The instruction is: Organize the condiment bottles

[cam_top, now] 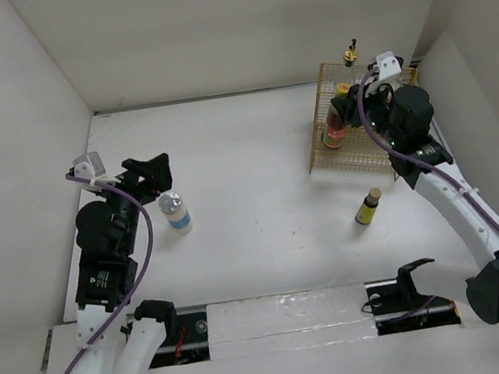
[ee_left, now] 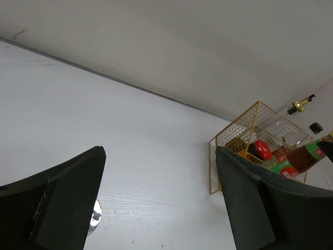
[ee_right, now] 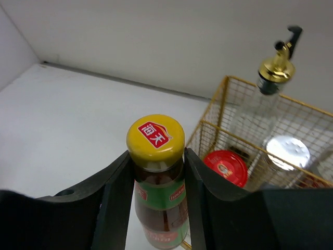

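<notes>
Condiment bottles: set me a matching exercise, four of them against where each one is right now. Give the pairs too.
1. yellow-capped bottle
2. silver-lidded bottle
3. small yellow-labelled bottle
4. red-lidded jar

A. inside the gold wire basket
B. standing on the table, left half, far from the basket
C. gripped by the right pincer
D. standing on the table just outside the basket's near side

Pairs: 1-C, 2-B, 3-D, 4-A

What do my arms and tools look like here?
The left arm and right arm have white lower links and black upper joints, each with a looping purple cable and a white camera block at the wrist. The left tool and right tool each have two broad black fingers.
</notes>
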You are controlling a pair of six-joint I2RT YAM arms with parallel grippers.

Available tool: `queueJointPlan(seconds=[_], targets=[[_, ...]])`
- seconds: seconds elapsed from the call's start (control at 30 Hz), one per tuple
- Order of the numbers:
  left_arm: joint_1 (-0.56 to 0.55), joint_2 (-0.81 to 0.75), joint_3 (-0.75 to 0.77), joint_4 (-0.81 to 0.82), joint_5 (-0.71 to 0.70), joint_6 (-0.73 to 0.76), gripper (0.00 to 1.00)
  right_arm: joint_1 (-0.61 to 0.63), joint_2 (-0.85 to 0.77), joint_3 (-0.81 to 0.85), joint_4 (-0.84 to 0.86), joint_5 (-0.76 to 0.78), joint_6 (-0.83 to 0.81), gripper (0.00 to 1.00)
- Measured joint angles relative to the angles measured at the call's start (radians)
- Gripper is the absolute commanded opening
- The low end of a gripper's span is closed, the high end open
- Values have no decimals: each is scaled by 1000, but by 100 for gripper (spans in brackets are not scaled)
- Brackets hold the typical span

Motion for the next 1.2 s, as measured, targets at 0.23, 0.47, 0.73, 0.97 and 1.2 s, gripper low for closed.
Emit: queueJointPlan(seconds=[0.23, 0.47, 0.73, 0.97, 1.2], targets=[[0, 1, 0, 0, 7, 0, 83, -42, 25, -14, -38, 3, 4, 18], [0, -1, 0, 0, 13, 0, 83, -56, 76, -14, -26, 10, 14, 18], [0, -3, 0, 0, 19, 0, 83, -50, 106, -81, 84, 63, 20, 18], [0, -7, 0, 1, 24, 0, 83, -13, 181, -151, 107, 128, 21, 19], [0, -7, 0, 1, 25, 0, 83, -3, 209, -177, 149, 160, 31, 36]])
